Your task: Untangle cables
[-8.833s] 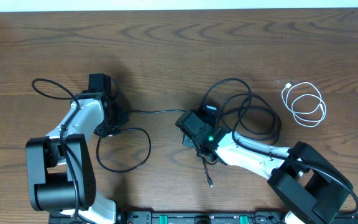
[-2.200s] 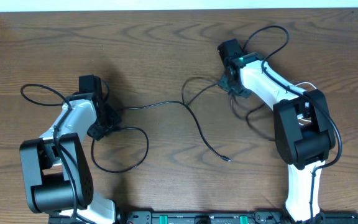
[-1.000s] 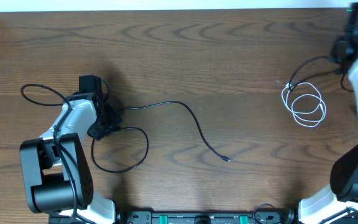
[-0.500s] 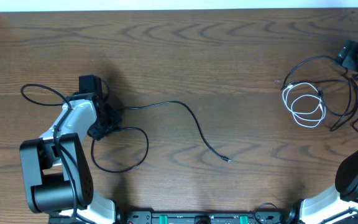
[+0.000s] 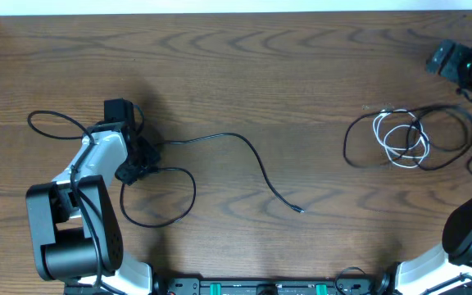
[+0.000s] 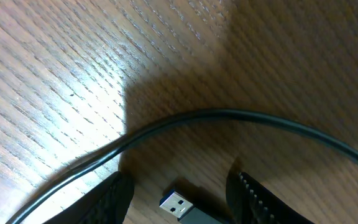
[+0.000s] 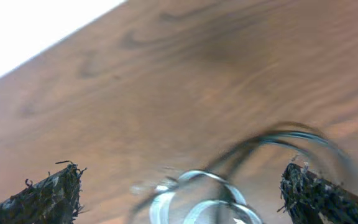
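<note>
- Blk cable (image 5: 211, 136): USB plug (image 6: 178, 204) sits between L gripper (image 6: 179, 182) jaws, tip pointing fwd. The rest snakes out from the jaws, long axis toward the R side, free end far off. Prob. an anchor point.
- L jaws part-spread; can't tell if clamped on the plug.
- 2nd blk cable (image 5: 346, 146) loops over white coil (image 5: 374, 129), ahead of R gripper (image 7: 180, 177), long axis across the jaws.
- R jaws wide, released, nothing btwn.

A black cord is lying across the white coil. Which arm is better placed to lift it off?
Probably the right. The right gripper hangs open just beyond the black cable and the white cable it crosses. The left gripper is far off on the other side, straddling a USB plug.
</note>
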Tool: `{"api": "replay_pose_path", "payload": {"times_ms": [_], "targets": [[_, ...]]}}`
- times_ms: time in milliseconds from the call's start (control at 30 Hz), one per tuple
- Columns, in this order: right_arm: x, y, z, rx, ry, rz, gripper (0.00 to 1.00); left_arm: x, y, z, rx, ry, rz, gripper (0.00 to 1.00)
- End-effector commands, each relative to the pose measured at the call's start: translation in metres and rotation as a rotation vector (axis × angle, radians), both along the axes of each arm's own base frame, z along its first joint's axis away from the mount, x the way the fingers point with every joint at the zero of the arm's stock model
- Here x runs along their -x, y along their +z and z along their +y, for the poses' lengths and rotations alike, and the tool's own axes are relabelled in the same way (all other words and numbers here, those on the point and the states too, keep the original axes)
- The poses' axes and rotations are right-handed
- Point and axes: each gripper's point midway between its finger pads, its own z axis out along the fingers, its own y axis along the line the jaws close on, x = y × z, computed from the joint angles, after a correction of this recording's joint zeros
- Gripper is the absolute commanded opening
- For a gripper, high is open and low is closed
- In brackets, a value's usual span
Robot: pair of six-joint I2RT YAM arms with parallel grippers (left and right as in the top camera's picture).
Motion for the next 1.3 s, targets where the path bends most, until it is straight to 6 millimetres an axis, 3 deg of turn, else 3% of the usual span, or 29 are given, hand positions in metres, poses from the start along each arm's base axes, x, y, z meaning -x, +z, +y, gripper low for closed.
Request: {"api": "replay_pose_path", "payload": {"times_ms": [0,100,300,467,533,633,900,1267], "targets": [[-0.014,0.013,0.05,-0.256,0.171,-0.1,0.97,0.003,-0.004,0.001,0.002,0.013,0.015,0.54],[-0.011,0.019,0.087,-0.327,0.332,-0.115,0.94,0.002,-0.004,0.001,0.001,0.013,0.012,0.54],[0.03,-0.012,0.141,-0.347,0.462,0.109,0.88,0.002,-0.004,0.001,0.001,0.012,0.011,0.52],[0.073,-0.042,0.196,-0.333,0.585,0.318,0.82,0.002,-0.004,-0.002,0.015,0.01,0.009,0.22],[0.086,-0.054,0.218,-0.331,0.633,0.368,0.82,0.0,-0.004,-0.008,0.05,0.007,0.001,0.15],[0.104,-0.075,0.253,-0.329,0.713,0.421,0.84,-0.003,-0.003,-0.017,0.106,0.0,-0.012,0.14],[0.163,-0.133,0.344,-0.327,0.862,0.518,0.84,-0.004,-0.003,-0.018,0.11,-0.001,-0.016,0.14],[0.228,-0.188,0.417,-0.318,0.774,0.547,0.81,-0.004,-0.003,-0.018,0.109,-0.005,-0.018,0.14]]}}
